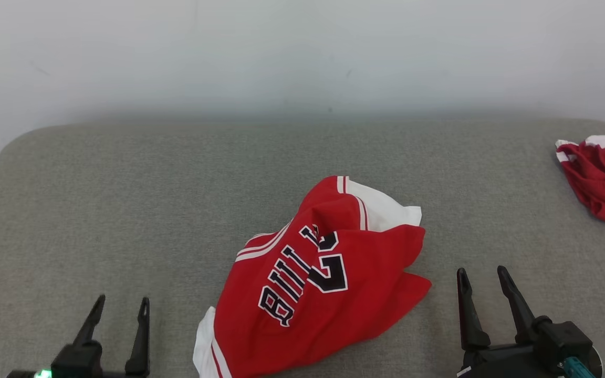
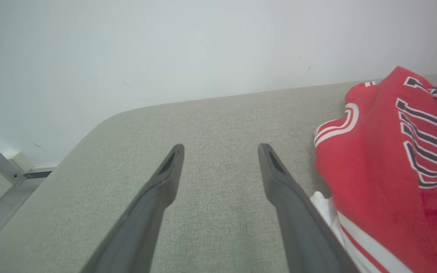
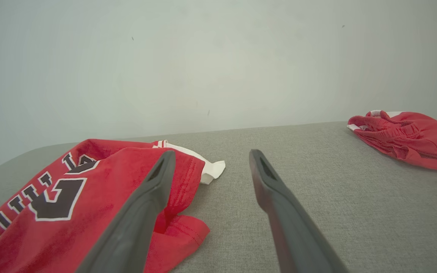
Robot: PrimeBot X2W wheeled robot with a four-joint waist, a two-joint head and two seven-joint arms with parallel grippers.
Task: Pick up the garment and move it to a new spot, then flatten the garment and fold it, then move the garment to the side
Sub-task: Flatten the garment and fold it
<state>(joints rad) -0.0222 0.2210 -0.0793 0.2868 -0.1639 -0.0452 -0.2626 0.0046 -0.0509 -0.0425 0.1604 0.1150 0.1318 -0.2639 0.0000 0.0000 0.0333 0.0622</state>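
Note:
The garment (image 1: 318,278) is a red jersey with white trim and dark lettering, lying crumpled on the grey table (image 1: 124,199) near the front middle. It also fills the right side of the left wrist view (image 2: 385,170) and the lower left of the right wrist view (image 3: 70,197). My left gripper (image 1: 121,304) stands open at the lower left, left of the garment and apart from it, with nothing between its fingers (image 2: 165,178). My right gripper (image 1: 483,275) is open at the lower right, just right of the garment's edge, and holds nothing.
A second red and white cloth (image 1: 604,178) lies bunched at the table's far right edge, also seen in the right wrist view (image 3: 408,138). A pale wall (image 1: 302,52) rises behind the table. The table's rounded left corner (image 2: 101,121) drops to a floor strip.

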